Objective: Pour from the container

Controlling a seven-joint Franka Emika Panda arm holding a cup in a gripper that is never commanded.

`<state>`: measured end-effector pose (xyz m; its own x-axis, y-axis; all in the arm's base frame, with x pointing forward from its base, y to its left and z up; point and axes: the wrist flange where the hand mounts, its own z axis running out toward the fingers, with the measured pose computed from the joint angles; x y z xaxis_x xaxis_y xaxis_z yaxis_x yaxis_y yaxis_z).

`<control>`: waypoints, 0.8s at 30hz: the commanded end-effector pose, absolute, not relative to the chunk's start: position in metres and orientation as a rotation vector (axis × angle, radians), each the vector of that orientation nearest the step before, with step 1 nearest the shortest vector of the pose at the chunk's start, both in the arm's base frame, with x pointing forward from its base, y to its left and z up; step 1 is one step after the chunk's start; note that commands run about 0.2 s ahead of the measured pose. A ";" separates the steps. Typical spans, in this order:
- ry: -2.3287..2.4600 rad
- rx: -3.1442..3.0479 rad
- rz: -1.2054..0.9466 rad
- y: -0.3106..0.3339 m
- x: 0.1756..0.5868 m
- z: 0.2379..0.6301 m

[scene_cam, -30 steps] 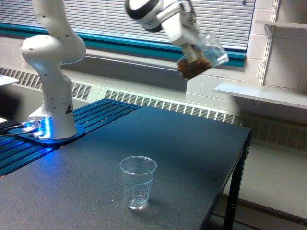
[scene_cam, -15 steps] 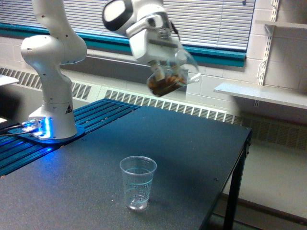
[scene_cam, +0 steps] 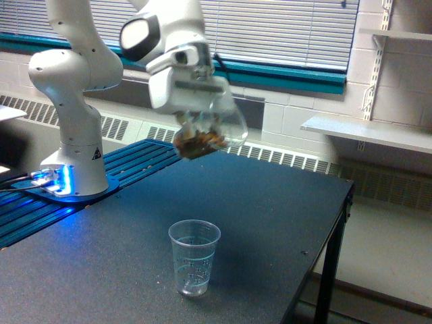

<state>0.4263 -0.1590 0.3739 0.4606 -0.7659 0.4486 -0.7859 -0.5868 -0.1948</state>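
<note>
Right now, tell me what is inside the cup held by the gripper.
The container, shut in the gripper, holds brown clumpy material in its lower part. What the material is cannot be told, and the gripper covers the upper wall.

We note a small clear cup (scene_cam: 194, 266) upright on the dark counter (scene_cam: 270, 216). Behind: closed blinds (scene_cam: 290, 30) over a teal sill (scene_cam: 290, 75), a radiator grille (scene_cam: 270, 156), and a wall shelf (scene_cam: 368, 133) at the exterior view's right.

exterior view | off-arm, raised, mid-range | faces table (scene_cam: 270, 202), window wall beyond
</note>
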 end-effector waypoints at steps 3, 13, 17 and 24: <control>-1.529 2.564 0.749 -0.176 0.398 0.357; -1.608 2.471 0.668 -0.192 0.381 0.341; -1.595 2.450 0.654 -0.198 0.381 0.337; -1.578 2.458 0.600 -0.200 0.388 0.328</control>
<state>0.3825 -0.1977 0.3312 0.3848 -0.8220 0.4197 -0.8846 -0.4583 -0.0866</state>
